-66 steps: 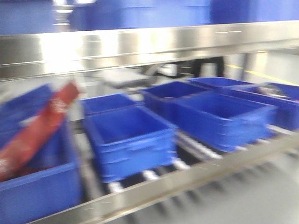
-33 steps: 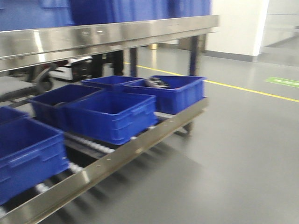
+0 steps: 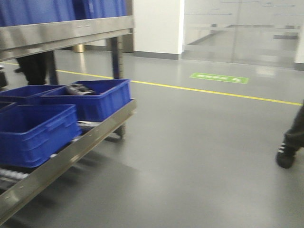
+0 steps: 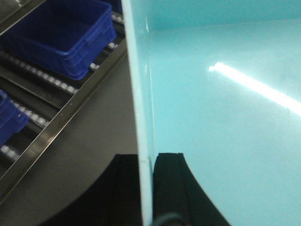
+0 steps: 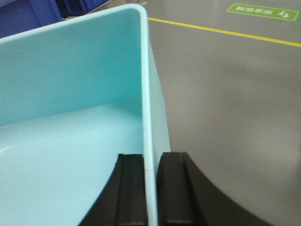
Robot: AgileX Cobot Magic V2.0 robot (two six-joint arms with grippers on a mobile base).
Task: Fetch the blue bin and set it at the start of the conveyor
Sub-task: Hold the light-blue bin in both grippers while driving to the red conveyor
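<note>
Two tools [image 4: 146, 165] [image 5: 150, 165] astride blue bin [image 4: 225, 122] walls

Quick count, front cam: at least 3 dark blue crates [image 3: 38, 133] on the lower shelf [image 3: 95, 137], 1 yellow line [image 3: 213, 91], 1 green floor sticker [image 3: 219, 77]. Wrist cams: 1 held blue bin [image 5: 70, 141], plus dark blue crates.

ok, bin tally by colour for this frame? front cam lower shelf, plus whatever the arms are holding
Dark blue crates on the lower shelf: 3 (front crate, rear-left crate, right crate holding a black item; a left-edge sliver may be a fourth)
Pale cyan bin, pinched by left gripper and right gripper: 1
Total: 4
</note>
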